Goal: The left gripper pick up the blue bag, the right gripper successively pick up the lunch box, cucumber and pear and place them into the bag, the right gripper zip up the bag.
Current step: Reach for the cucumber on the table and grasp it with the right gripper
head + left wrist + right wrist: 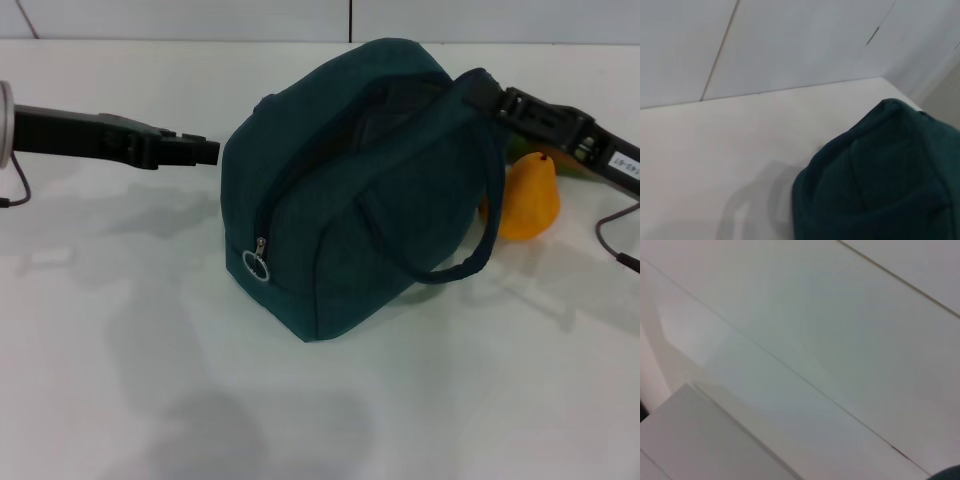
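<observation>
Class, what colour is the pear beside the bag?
The pear is yellow-orange; the head view shows it best, right of the bag.

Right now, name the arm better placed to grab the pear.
Right. The right gripper is at the bag's top beside the pear; the left gripper is across the bag.
</observation>
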You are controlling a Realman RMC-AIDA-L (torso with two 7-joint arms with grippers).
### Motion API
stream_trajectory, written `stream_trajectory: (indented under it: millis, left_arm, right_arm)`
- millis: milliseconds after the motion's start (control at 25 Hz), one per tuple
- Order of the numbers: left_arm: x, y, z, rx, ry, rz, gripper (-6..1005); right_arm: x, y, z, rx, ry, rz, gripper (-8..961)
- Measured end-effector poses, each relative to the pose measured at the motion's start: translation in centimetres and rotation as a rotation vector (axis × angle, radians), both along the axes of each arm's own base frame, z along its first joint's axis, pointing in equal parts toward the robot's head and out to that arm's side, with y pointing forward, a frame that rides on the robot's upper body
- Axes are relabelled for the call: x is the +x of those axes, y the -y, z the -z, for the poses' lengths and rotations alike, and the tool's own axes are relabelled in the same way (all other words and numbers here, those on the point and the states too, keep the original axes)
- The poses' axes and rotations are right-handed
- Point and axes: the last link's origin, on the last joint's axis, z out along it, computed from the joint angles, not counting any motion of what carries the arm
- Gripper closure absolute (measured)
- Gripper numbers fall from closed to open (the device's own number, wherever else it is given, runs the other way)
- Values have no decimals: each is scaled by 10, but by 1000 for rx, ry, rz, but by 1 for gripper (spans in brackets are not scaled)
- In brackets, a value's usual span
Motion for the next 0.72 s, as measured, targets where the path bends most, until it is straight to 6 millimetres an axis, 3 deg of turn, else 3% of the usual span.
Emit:
stream_trajectory:
  millis: [160,400,600,720]
  left_arm:
    - [11,-1,-9,8,29,32,730]
    - [49,-10,-21,-16,61,136,727]
    - [86,-14,-11,-129,52,195,724]
    - [105,-19,0,-157,-21,224,652]
  right_arm:
    - [2,3,-4,3,0,-20,659]
    - [11,11,-2,2,13,-5,660]
    - [23,19,-6,17,15,15,659]
    - [28,25,-10,32,9,14,659]
